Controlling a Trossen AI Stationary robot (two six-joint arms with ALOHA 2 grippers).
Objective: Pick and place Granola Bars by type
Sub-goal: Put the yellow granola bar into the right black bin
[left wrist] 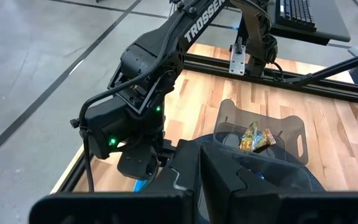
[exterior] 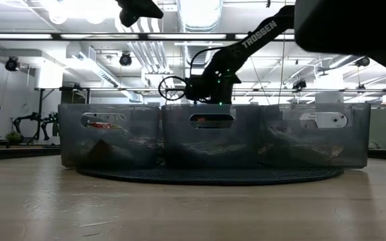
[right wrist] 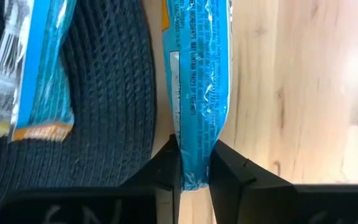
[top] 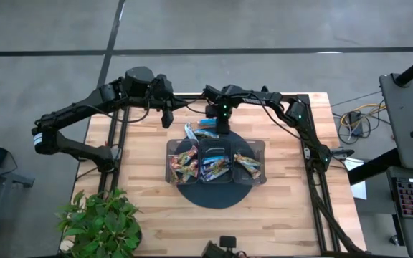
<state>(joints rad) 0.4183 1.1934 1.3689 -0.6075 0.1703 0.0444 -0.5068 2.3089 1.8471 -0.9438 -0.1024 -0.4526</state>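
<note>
Where the right gripper (right wrist: 194, 165) comes down at the far edge of the round dark mat (right wrist: 104, 93), its two fingers (right wrist: 166, 168) are clamped on the end of a light blue granola bar (right wrist: 197, 81). Bar is shiny crinkled foil w/ small white print, a pale label patch and an orange corner at the far end; it lies partly on the bare wood table (right wrist: 291, 93), right at the mat's rim. A 2nd light blue bar (right wrist: 33, 68), w/ silver and orange at one end, lies on the mat just beside it, not touching.

From above, the right gripper (top: 223, 123) sits at 12 o'clock of the three-compartment tray (top: 171, 147), just behind its middle section, w/ the blue bars (top: 201, 132) beside it at abt 11 o'clock.

Tray contents: reddish-orange multicolour bars (top: 183, 163) in the 9 o'clock compartment, dark blue/purple bars (top: 214, 167) in the middle, more reddish-orange ones (top: 248, 165) in the 3 o'clock compartment. Tray is dark, see-through plastic w/ slot handles, on the mat.

Left gripper (top: 167, 115) waits at 10 o'clock of the tray, above the table's far edge, fingers together, nothing in them. Potted plant (top: 99, 218) at the table's 8 o'clock corner.
</note>
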